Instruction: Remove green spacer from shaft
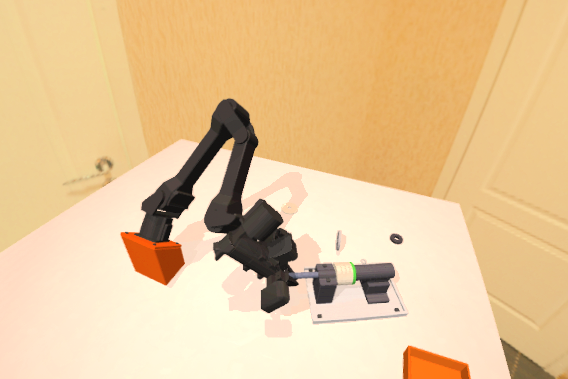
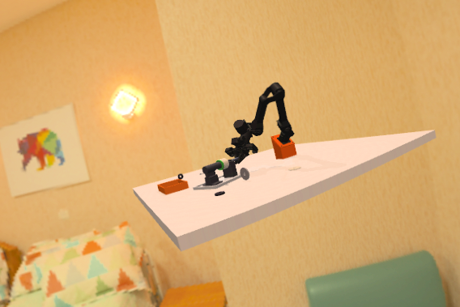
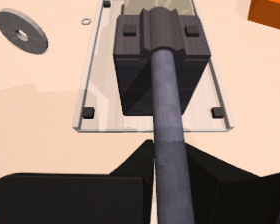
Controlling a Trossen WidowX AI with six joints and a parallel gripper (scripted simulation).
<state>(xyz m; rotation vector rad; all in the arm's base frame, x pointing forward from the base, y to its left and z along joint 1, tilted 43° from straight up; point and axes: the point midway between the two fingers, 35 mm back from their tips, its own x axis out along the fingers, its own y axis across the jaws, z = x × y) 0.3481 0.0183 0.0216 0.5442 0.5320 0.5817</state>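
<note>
My gripper (image 1: 293, 277) (image 3: 162, 146) is shut on the grey-blue shaft (image 1: 306, 275) (image 3: 168, 110), outside the near support block (image 1: 325, 289) (image 3: 141, 80). The shaft runs through that block. Beyond it, cream spacers (image 1: 343, 274) (image 3: 183, 6) sit in line between the support block and the dark cylindrical housing (image 1: 377, 272) (image 2: 212, 167). The green spacer (image 1: 353, 273) (image 2: 220, 164) is at the housing end of the row, against the housing and still up in line. The shaft's far end is hidden. All stand on a grey base plate (image 1: 345, 317) (image 3: 98, 67).
A grey disc (image 1: 338, 241) (image 2: 244, 173) (image 3: 36, 37) stands on edge beside the plate. A black ring (image 1: 392, 239) (image 2: 219, 194) lies behind the housing. An orange tray (image 2: 173, 187) (image 3: 271, 15) is off to the side. The arm's orange base (image 1: 155, 263) (image 2: 285, 150) stands on the table.
</note>
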